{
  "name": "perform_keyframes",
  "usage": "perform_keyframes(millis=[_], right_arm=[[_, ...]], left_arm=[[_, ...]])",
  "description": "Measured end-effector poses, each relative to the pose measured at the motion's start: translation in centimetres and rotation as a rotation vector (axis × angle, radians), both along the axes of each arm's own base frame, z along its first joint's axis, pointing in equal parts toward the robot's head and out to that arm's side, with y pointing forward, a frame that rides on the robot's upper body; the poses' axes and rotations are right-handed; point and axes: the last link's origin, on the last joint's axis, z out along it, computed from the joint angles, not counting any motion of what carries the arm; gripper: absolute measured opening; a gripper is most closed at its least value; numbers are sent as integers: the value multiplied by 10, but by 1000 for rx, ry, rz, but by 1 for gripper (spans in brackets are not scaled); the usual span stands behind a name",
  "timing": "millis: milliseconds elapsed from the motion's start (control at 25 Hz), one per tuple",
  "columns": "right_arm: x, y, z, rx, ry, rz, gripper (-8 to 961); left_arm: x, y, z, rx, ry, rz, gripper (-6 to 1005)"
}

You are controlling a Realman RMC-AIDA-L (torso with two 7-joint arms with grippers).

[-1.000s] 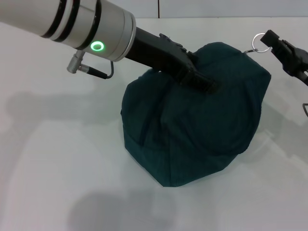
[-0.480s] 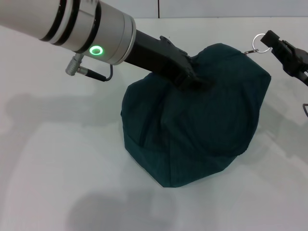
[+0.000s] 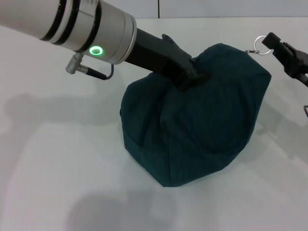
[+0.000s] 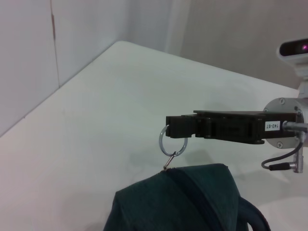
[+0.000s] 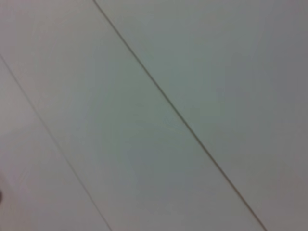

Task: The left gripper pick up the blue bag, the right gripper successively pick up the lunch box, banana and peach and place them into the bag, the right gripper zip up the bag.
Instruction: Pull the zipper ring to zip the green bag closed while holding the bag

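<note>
on the white worktop (image 3: 57, 159), nearest the robot, the blue bag (image 3: 192, 130) is sitting as a rumpled dark teal mound near the middle. its bulk is spreading toward the robot, and its top edge is rising at the far side. its long axis is running roughly from the near left to the far right, where the upper corner is pointing up toward the right claw.

over the bag's upper left part, the left claw (image 3: 195, 77) is reaching in from the left on its silver wrist and pressing into the fabric at the top. its fingers are buried in the folds, so i cannot tell whether they are clenched or released.

farther off, at the bag's far right corner, the ring zip pull (image 3: 260, 44) is standing up off the closed zip line. the right claw (image 4: 174, 127) is clenched on this ring, holding it just above the bag, with its arm lying level and stretching away to the right.
</note>
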Motion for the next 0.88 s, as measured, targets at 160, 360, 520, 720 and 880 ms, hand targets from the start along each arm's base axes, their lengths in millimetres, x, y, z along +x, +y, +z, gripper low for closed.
perform_keyframes(millis=[160, 360, 520, 720, 880], right_arm=[[3, -1, 0, 2, 3, -17, 34], [6, -1, 0, 4, 2, -29, 35], [13, -1, 1, 11, -3, -67, 35], [25, -3, 1, 14, -10, -126, 36], [29, -2, -1, 7, -28, -156, 37]], left_arm=[[3, -2, 3, 6, -22, -28, 77], [5, -3, 6, 4, -46, -36, 48], [10, -7, 11, 15, -66, -74, 46], [15, -11, 22, 26, -136, -109, 44], [12, -9, 29, 42, -184, -106, 45]])
